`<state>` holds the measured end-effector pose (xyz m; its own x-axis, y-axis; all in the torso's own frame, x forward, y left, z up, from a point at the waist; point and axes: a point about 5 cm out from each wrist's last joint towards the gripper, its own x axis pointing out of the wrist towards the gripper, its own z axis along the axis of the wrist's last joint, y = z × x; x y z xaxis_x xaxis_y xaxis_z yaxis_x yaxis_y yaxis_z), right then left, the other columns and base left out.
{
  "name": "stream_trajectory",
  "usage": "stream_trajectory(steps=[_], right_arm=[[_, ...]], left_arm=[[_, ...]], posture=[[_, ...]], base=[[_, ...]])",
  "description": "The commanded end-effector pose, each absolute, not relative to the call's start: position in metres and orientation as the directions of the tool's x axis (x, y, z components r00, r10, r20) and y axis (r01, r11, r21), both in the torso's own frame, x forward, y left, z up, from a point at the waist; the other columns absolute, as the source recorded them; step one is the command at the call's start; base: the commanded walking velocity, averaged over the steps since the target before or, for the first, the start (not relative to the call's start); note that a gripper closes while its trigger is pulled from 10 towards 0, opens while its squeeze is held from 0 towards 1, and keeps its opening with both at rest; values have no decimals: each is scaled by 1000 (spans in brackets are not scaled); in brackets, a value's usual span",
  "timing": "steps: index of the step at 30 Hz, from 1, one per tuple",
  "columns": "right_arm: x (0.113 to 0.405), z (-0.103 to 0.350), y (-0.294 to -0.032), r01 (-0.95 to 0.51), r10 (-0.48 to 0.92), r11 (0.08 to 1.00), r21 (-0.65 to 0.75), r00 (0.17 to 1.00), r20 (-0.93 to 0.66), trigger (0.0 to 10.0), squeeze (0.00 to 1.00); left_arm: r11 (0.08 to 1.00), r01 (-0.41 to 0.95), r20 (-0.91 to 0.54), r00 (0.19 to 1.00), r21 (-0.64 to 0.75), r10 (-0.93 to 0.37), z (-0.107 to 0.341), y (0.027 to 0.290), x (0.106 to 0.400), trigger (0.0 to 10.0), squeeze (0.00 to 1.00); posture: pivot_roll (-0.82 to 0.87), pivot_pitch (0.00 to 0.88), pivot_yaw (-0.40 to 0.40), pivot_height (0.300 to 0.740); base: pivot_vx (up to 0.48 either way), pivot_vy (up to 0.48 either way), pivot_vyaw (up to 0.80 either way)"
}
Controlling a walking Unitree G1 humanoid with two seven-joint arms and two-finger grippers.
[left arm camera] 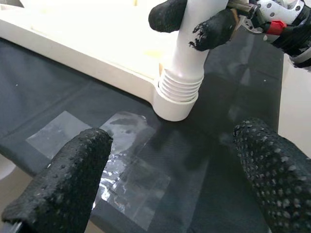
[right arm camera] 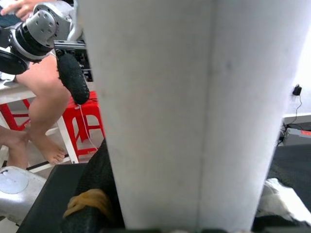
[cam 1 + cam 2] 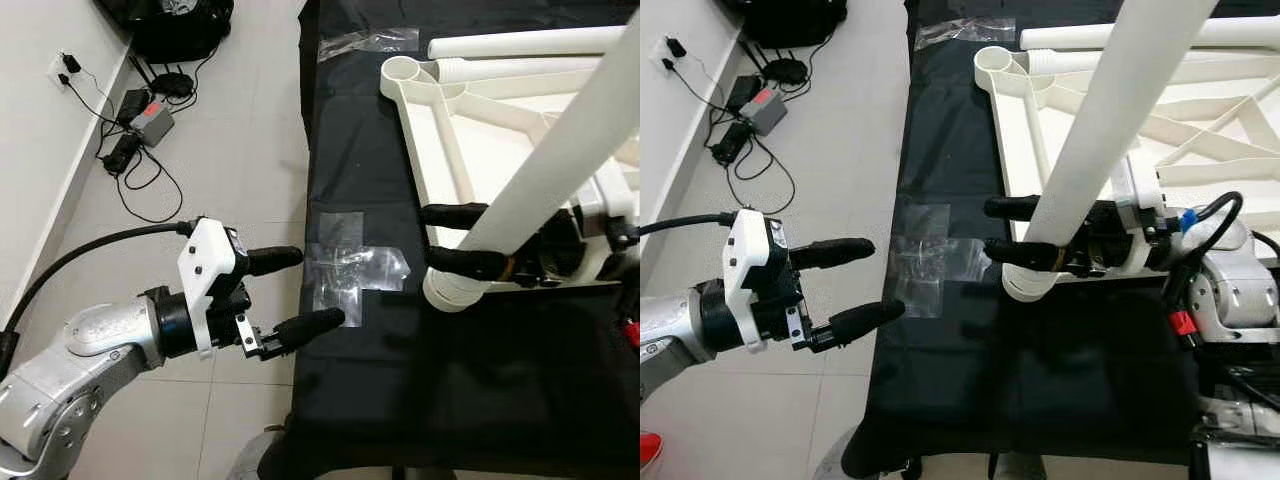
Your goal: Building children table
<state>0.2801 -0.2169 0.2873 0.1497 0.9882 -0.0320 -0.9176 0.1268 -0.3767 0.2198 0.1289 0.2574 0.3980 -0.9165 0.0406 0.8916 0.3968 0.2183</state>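
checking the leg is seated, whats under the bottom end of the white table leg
The white table leg, held by the right gripper, stands with its ribbed end in the corner socket of the white tabletop, which lies on the black cloth. The socket's inside is hidden.

White table leg (image 2: 194, 111) close up; person's bare legs (image 2: 41, 111) beyond.

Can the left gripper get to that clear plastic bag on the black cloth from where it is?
Probably yes. The left gripper hangs open at the table's edge, beside the clear plastic bag, with nothing between them. The right gripper holds the white leg farther in.
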Motion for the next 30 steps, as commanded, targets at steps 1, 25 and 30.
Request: stream_trajectory(steps=[1,25,30], right_arm=[[282,267,-211,-951,989,115,-288,137,-58,10000,0],[280,256,-209,-912,951,284,-297,308,-38,10000,0],[280,251,-207,-886,924,353,-300,380,-36,10000,0]], left_arm=[[373,896,25,378,240,-925,261,129,216,10000,0],[345,907,30,348,242,-937,265,125,212,10000,0],[343,908,32,346,242,-938,265,125,213,10000,0]], posture=[[127,388,97,740],[110,394,90,740],[102,392,87,740]], base=[[0,0,0],[0,0,0],[0,0,0]])
